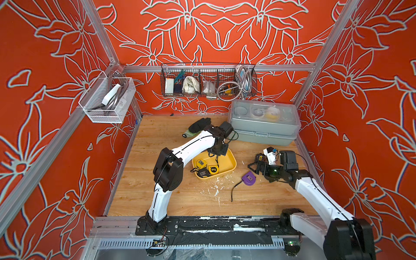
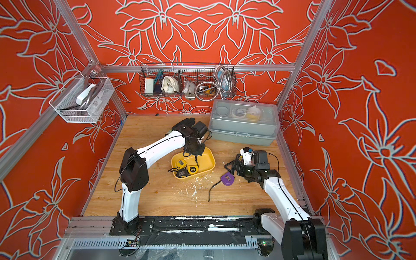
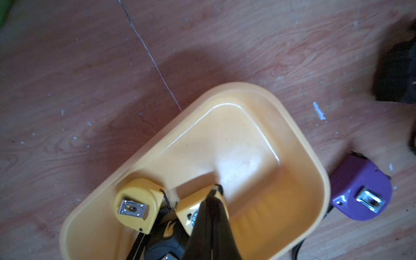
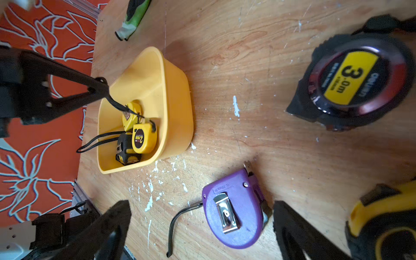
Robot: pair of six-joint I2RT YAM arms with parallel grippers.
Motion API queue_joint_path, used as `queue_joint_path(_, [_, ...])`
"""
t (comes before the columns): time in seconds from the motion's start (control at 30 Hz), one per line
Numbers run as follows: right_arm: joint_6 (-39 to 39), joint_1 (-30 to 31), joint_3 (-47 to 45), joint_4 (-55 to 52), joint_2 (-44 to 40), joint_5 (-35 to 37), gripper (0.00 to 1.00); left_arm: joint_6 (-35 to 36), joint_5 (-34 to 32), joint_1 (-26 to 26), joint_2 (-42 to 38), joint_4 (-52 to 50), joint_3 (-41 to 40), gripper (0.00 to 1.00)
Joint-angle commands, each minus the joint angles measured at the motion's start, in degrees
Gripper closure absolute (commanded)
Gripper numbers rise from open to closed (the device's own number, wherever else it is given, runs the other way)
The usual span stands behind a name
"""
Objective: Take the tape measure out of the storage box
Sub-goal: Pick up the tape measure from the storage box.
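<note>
The left gripper [image 3: 213, 195] hides part of a yellow tape measure [image 3: 186, 206] inside the storage box [image 1: 226, 163]. Its jaws are pressed together; what they pinch, I cannot tell. A black tape measure [image 4: 123, 146] sits half hidden there, by a "2m" label [image 4: 140, 138]. The right gripper [image 1: 255, 164] is spread wide near a purple tape measure [image 4: 231, 211]. A black and red tape measure [image 4: 360, 76] reads "3.0m".

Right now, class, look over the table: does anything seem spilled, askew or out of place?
White flecks are scattered over the wooden table beside the yellow storage box, like dried paint or chipped debris. A tape measure's black strap also hangs out over the box's rim. Nothing looks broken.
</note>
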Motion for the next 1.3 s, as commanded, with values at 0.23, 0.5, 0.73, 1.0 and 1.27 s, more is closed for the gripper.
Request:
queue_joint_path(0.23, [-2.6,9.0,-1.8,11.4,-1.1,-5.5,0.00,0.6,0.6,-0.4,-5.7,-0.8,-2.3,1.00])
queue_joint_path(0.5, [-11.1,18.8,0.7,12.4,-2.4,3.0,0.00,-0.1,1.9,-0.6,-10.6,-0.5,-3.9,1.00])
queue_joint_path(0.73, [-11.9,21.3,3.6,17.9,6.5,1.2,0.00,-0.8,3.4,-1.6,-13.7,-0.7,-4.8,1.00])
queue_joint_path(1.0, [-17.1,24.7,12.9,16.4,16.7,5.3,0.00,-0.9,3.0,-2.4,-16.1,-1.0,-5.3,1.00])
queue_joint_path(1.27, [-23.0,26.3,17.9,14.9,24.4,4.4,0.00,-0.3,2.9,-2.5,-17.9,-2.1,-3.7,1.00])
